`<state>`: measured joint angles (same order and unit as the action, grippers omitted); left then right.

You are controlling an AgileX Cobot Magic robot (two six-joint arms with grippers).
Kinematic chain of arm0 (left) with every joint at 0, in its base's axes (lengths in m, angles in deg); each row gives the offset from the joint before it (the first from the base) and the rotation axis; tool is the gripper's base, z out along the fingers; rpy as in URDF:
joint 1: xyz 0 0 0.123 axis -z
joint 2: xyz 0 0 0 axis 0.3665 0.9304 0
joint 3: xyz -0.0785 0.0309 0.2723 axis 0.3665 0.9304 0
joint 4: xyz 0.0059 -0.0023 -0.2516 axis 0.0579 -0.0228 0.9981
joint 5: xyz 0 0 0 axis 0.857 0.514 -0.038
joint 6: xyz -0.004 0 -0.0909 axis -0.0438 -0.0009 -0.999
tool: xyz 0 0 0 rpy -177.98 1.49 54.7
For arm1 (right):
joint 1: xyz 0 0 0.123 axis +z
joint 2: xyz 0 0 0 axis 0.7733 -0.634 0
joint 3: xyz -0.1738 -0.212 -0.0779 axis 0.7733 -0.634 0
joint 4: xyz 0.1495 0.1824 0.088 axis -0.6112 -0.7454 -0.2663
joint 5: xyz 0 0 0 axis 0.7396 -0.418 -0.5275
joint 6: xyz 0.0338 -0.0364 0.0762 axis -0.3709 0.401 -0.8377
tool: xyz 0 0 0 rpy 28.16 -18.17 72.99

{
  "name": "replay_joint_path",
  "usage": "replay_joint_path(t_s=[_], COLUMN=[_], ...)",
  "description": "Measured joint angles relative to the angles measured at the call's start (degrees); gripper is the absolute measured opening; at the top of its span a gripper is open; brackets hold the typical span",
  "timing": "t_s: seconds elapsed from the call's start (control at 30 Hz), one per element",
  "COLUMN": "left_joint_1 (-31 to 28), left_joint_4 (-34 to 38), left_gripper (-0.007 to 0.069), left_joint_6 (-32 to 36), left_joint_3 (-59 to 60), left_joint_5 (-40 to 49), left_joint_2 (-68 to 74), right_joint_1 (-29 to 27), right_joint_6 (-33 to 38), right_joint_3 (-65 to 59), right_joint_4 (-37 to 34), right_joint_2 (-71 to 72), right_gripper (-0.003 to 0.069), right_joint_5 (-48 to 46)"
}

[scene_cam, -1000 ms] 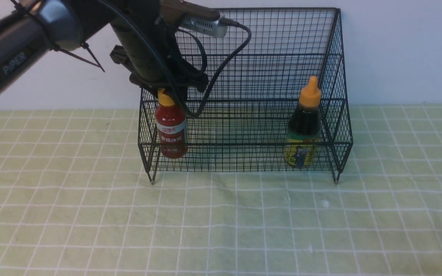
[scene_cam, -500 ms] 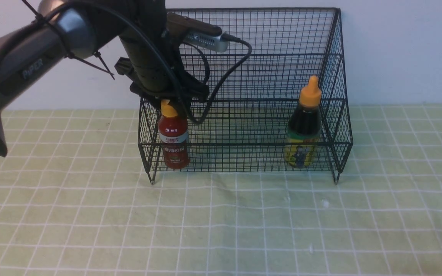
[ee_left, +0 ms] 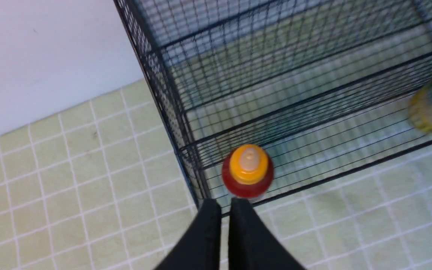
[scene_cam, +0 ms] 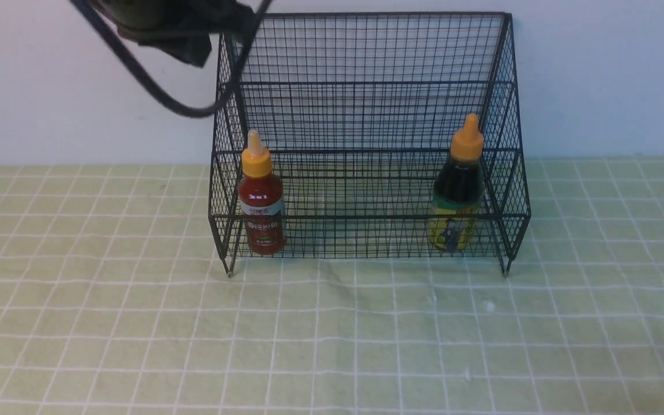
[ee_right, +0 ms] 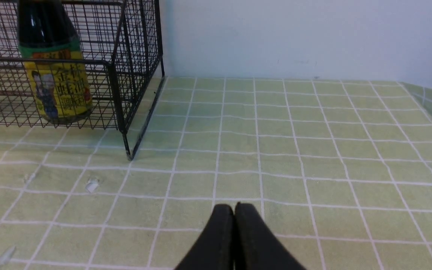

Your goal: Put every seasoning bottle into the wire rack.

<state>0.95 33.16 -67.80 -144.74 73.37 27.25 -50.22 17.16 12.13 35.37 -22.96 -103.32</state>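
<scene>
The black wire rack (scene_cam: 366, 75) stands at the back of the table. The red sauce bottle (scene_cam: 260, 202) stands upright inside its left front corner, and the dark sauce bottle (scene_cam: 456, 196) stands inside its right front corner. Both have orange caps. My left gripper (ee_left: 225, 204) is high above the red bottle (ee_left: 248, 170), empty, its jaws almost together with a thin slit between them. Only part of the left arm (scene_cam: 176, 29) shows in the front view, at the top. My right gripper (ee_right: 234, 208) is shut and empty, low over the cloth to the right of the rack (ee_right: 126, 75), with the dark bottle (ee_right: 56, 75) in sight.
A green checked cloth (scene_cam: 332, 334) covers the table. A white wall (scene_cam: 597, 75) stands right behind the rack. Small white scraps (ee_right: 91, 185) lie on the cloth in front of the rack's right foot.
My left gripper has let go of the red bottle's cap and risen up and left, mostly out of the front view. The red bottle was lowered and now stands free in the rack.
</scene>
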Motion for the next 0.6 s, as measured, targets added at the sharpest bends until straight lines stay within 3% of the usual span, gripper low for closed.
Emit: replay_joint_path(t_s=[0.23, 0.43, 0.6], left_joint_1=[0.00, 0.00, 0.00], left_joint_4=[2.60, 2.55, 2.55], left_gripper=[-0.0007, -0.0007, -0.0007], left_joint_6=[-0.31, -0.65, -0.70], left_joint_3=[11.53, 31.08, 42.82], left_joint_5=[-1.89, -14.50, -16.58], left_joint_2=[-19.02, -37.75, -47.52], right_joint_1=[0.00, 0.00, 0.00], right_joint_6=[0.00, 0.00, 0.00], right_joint_3=[0.00, 0.00, 0.00], right_joint_4=[0.00, 0.00, 0.00], right_joint_2=[0.00, 0.00, 0.00], right_gripper=[-0.0012, -0.0012, -0.0012], right_joint_5=[0.00, 0.00, 0.00])
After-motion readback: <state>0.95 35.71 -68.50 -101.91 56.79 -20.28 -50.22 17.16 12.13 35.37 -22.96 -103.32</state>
